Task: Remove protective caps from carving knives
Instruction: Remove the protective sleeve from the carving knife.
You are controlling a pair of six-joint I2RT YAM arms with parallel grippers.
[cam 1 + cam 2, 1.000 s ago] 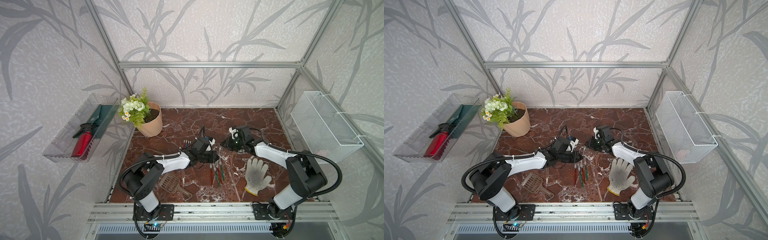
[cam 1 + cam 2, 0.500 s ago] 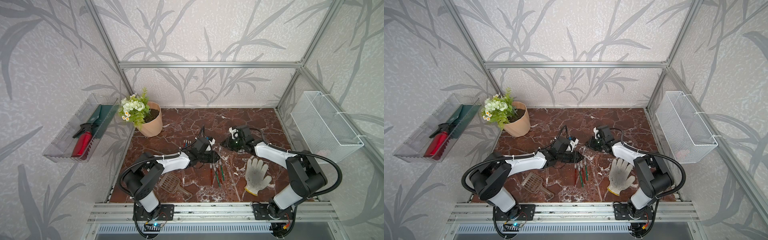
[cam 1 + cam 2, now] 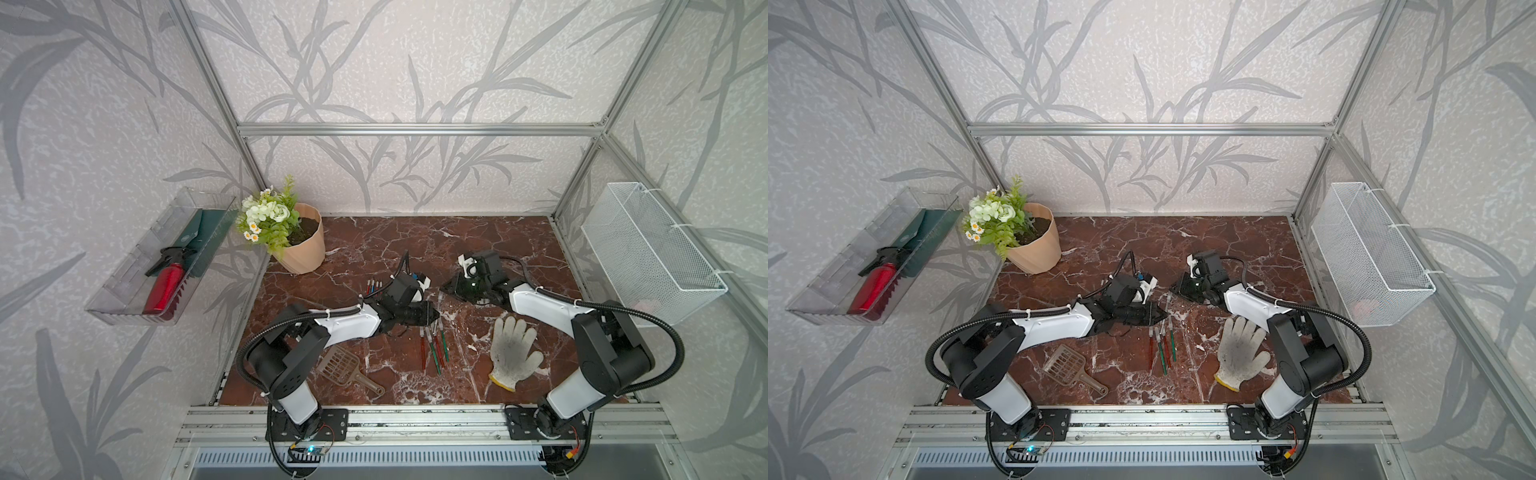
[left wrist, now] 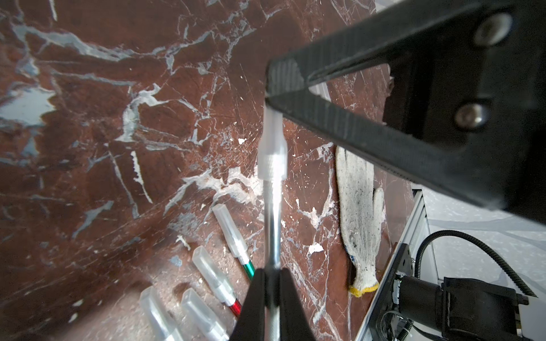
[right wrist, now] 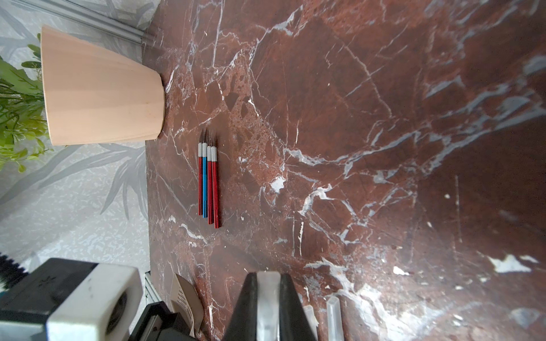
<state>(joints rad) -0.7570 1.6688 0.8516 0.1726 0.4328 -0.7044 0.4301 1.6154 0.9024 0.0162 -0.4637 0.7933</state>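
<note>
In the left wrist view my left gripper [image 4: 271, 273] is shut on the silver shaft of a carving knife [image 4: 272, 224]. Its translucent protective cap [image 4: 272, 147] is still on, with the tip pinched by my right gripper [image 4: 269, 99]. The right wrist view shows the right gripper [image 5: 267, 277] shut on that cap [image 5: 267, 295]. In both top views the two grippers [image 3: 434, 316] [image 3: 445, 286] meet mid-table. Several capped knives [image 3: 434, 345] lie just in front of them. Several bare knives [image 5: 208, 180] lie in a row near the pot. Two loose caps [image 5: 334, 319] lie beside the right fingers.
A white work glove [image 3: 513, 353] lies at front right and a brown slotted scoop [image 3: 345, 368] at front left. A flower pot [image 3: 303, 249] stands at the back left. A wire basket [image 3: 648, 249] hangs on the right wall, a clear tray [image 3: 166, 266] on the left.
</note>
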